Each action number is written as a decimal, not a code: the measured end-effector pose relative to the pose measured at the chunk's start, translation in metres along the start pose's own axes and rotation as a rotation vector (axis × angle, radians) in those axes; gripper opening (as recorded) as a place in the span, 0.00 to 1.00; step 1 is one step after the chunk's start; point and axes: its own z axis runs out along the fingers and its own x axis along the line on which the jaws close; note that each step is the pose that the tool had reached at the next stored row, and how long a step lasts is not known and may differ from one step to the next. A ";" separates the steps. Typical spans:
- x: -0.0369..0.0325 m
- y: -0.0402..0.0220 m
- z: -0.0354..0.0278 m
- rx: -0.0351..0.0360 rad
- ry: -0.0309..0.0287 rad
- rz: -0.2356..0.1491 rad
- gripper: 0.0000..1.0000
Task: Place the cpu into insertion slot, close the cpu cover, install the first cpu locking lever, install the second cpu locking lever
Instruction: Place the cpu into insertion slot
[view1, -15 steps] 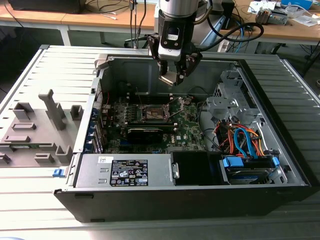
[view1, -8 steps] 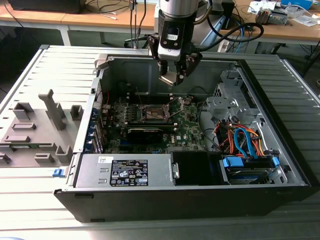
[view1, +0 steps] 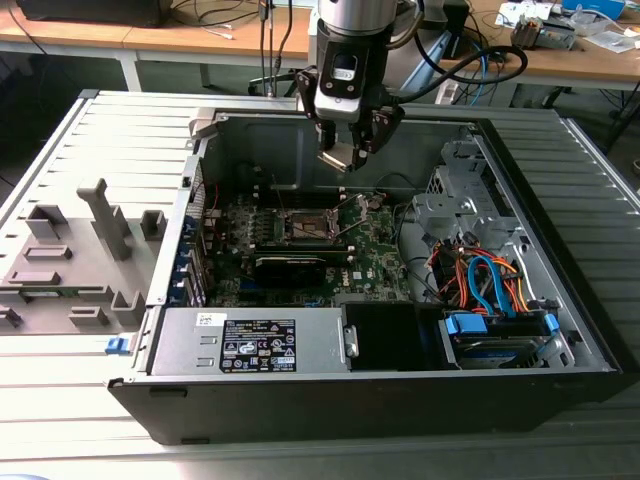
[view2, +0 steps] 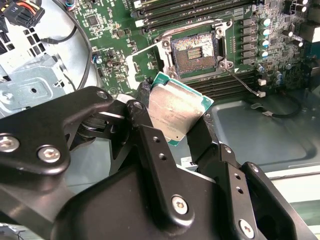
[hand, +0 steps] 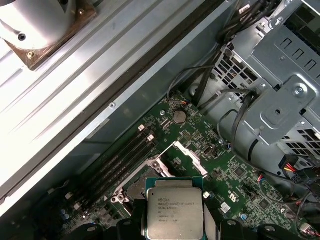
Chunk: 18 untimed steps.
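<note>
Chip (view2: 175, 112) sits clamped between my gripper's (view2: 174, 119) two black fingers (view2: 200, 137), which pinch its opposite edges. Its silver-grey top faces the camera in both wrist views. I see it tilted and up in the air, above the green board (view2: 115, 30) and apart from the socket (view2: 194, 48). The socket is bare, its brownish contact field showing inside the metal rim. In the first wrist view the cover (hand: 186, 154), a thin silver frame, is swung away from the socket and sits just beside it. In the exterior view the gripper hangs inside the open computer case (view1: 560, 330) over the board. The socket lies nearer the camera, slightly toward the exterior view's left.
</note>
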 end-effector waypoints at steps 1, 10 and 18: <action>0.0000 0.0000 0.0000 0.0000 -0.0002 0.002 0.55; 0.0000 0.0000 0.0000 -0.0003 -0.0018 0.020 0.55; 0.0000 0.0000 0.0000 -0.0003 -0.0032 0.034 0.55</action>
